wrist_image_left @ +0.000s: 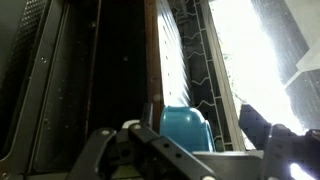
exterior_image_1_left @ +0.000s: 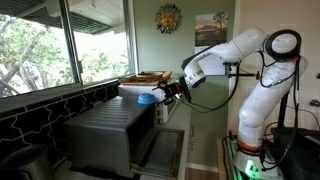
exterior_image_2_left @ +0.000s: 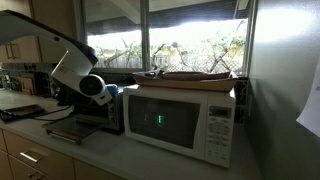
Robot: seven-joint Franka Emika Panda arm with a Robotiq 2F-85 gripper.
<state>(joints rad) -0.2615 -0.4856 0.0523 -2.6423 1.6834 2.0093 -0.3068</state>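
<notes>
Fingers (wrist_image_left: pixel 186 142): either side of blue cup (wrist_image_left: pixel 187 125), bottom centre of wrist view; open, not clamped.
Position: above toaster oven (exterior_image_1_left: pixel 110 130), frame-left of microwave (exterior_image_2_left: pixel 180 120).

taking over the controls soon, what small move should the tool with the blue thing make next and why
Probably move the tool slightly forward: the blue object sits at its tip, right at the toaster oven's top edge, and whether it rests there is unclear.
</notes>
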